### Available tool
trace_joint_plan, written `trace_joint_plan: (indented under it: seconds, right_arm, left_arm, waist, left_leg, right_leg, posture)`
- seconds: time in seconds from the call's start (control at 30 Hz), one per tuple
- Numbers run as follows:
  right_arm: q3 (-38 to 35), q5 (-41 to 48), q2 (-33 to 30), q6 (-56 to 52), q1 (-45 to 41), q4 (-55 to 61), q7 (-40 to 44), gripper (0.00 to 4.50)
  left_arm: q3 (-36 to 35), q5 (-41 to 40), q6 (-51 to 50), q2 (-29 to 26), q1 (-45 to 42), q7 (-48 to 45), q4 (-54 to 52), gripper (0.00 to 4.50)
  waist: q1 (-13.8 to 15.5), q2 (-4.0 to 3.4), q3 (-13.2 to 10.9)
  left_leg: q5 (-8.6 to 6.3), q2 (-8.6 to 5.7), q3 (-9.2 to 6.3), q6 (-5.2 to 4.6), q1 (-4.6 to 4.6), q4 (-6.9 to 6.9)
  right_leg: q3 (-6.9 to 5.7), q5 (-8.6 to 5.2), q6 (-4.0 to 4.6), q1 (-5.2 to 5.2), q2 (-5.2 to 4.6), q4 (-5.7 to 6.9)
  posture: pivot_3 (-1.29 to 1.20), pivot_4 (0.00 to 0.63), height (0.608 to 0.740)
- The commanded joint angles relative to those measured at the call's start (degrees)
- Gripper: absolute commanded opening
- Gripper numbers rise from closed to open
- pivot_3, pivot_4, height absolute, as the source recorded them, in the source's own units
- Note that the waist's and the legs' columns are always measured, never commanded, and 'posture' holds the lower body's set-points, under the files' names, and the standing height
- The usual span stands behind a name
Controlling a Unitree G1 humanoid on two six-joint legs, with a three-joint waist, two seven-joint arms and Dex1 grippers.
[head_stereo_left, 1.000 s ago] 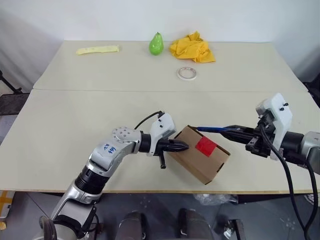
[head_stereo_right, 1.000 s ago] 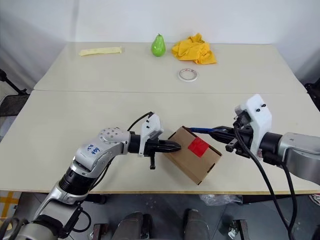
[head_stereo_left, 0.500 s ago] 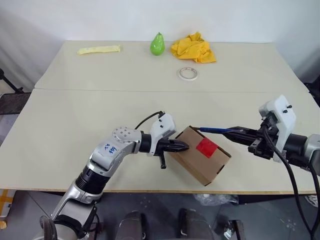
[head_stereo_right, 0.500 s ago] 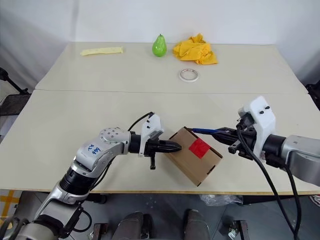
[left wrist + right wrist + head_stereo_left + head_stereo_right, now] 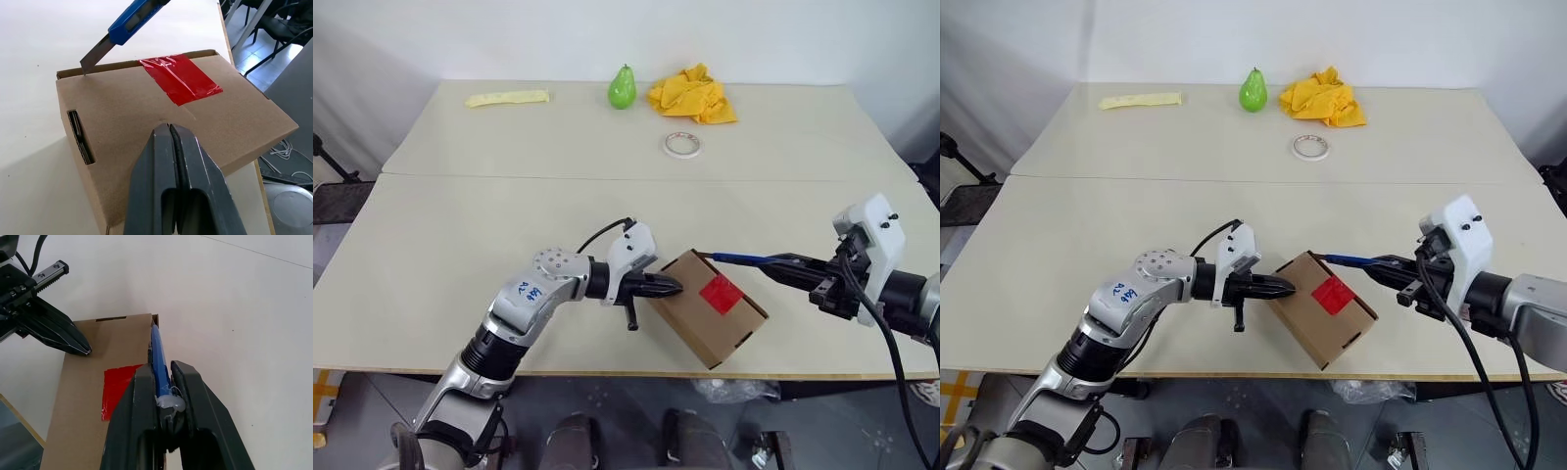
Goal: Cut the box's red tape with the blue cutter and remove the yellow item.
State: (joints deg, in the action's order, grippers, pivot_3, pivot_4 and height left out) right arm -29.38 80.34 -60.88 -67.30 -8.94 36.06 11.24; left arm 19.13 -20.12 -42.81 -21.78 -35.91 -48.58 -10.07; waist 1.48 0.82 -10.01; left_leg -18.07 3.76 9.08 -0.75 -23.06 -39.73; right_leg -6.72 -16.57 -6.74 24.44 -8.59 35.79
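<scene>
The table (image 5: 460,245) carries the box (image 5: 710,308) near its front edge, sitting askew with one corner toward the robot and its long axis running from the far left down to the near right. Across its top seam lies the red tape (image 5: 720,294), a short patch near the middle of the upper face. The left gripper (image 5: 674,287) points to the right with its fingers (image 5: 161,161) pressed fully together, their tips resting on the box's upper face, in from its left edge, and holding nothing. The right gripper (image 5: 793,266) has its fingers (image 5: 142,396) clamped on the blue cutter (image 5: 739,258), which lies almost level with its long axis pointing left from the gripper toward the box; its bare blade tip meets the far top edge of the box, beside the tape but apart from it. At the table's far side sit a yellow cloth (image 5: 690,95), a green pear (image 5: 622,87), a tape ring (image 5: 681,145) and a pale yellow strip (image 5: 507,97).
</scene>
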Motion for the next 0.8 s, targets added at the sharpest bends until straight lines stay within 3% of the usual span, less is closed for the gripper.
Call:
trace_joint_plan:
  seconds: [0.03,0.27,0.43,0.8]
  right_arm:
    - [0.9,5.3,-2.1,2.3,-3.2,1.8,-5.2,0.16]
    - [7.4,22.7,-6.4,12.1,-7.0,5.5,-25.2,0.16]
    - [9.1,30.9,-11.1,17.9,-4.5,7.9,-34.7,0.16]
    - [2.1,32.7,-13.0,22.7,9.9,11.6,-38.9,0.16]
  left_arm:
    - [0.6,0.4,0.7,-0.1,0.0,-0.5,-1.2,0.03]
    - [1.5,1.2,0.3,0.3,0.0,0.1,-1.1,0.03]
    - [1.9,1.2,-0.5,1.1,-0.3,0.8,-0.8,0.03]
    - [2.1,1.8,0.3,1.9,-0.9,0.1,0.9,0.03]
  waist:
    - [-0.1,0.00,0.0]
    - [0.0,0.01,0.0]
    - [0.1,0.02,0.0]
    - [0.1,0.04,0.0]
  left_leg:
    - [0.00,0.00,0.00,0.00,0.00,0.00]
    - [0.00,0.02,-0.01,0.00,-0.03,-0.02]
    - [-0.02,0.01,-0.01,-0.04,-0.06,-0.07]
    - [-0.06,0.02,-0.06,-0.10,-0.12,-0.18]
  right_leg:
    - [0.00,0.00,0.00,0.00,0.00,0.00]
    - [-0.02,0.00,0.01,0.01,0.00,-0.01]
    - [-0.02,0.01,0.00,0.00,-0.02,-0.03]
    - [-0.05,0.07,-0.04,-0.05,-0.02,-0.11]
  posture:
    - [0.00,0.150,0.740]
    - [0.00,0.150,0.740]
    - [0.00,0.150,0.740]
    - [0.00,0.150,0.740]
